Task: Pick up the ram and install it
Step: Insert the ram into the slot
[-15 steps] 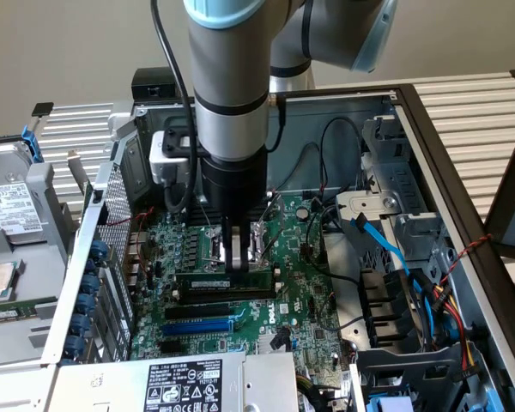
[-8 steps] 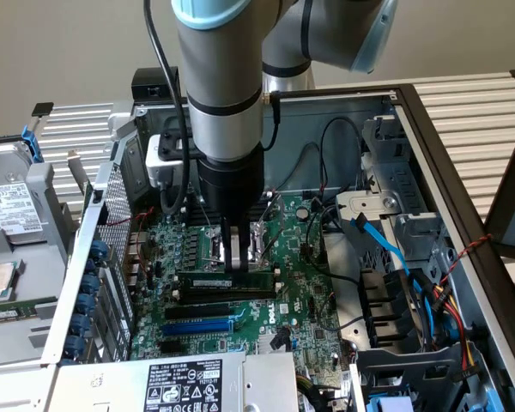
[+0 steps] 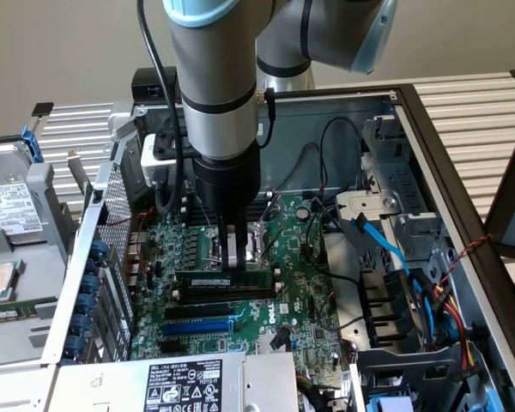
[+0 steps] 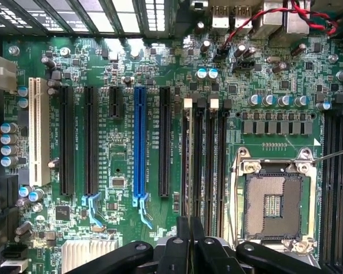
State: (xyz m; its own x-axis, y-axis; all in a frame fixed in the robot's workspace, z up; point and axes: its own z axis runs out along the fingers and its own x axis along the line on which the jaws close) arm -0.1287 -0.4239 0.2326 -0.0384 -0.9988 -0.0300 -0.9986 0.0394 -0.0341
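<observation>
Open computer case [image 3: 429, 129], motherboard [image 3: 313, 296] exposed. The hand [image 3: 238, 257] is clenched on the ram [image 3: 210, 281], gripping its top edge near the middle. The ram stands on edge along the memory slot nearest the blue expansion slot [image 3: 197, 326] — depth of seating cannot be told. In the wrist view, the hand [image 4: 190, 234] straddles the ram [image 4: 190, 171] edge-on, beside the CPU socket [image 4: 272, 205].

A plain, pale beige wall [image 3: 60, 43] runs across the back of the exterior view, from ten o'clock round to two. Below it, the bench top [image 3: 472, 103] of pale ribbed slats shows at two o'clock and again near ten. A dark-framed panel [image 3: 508, 189] stands at three o'clock. The light is soft and even.
</observation>
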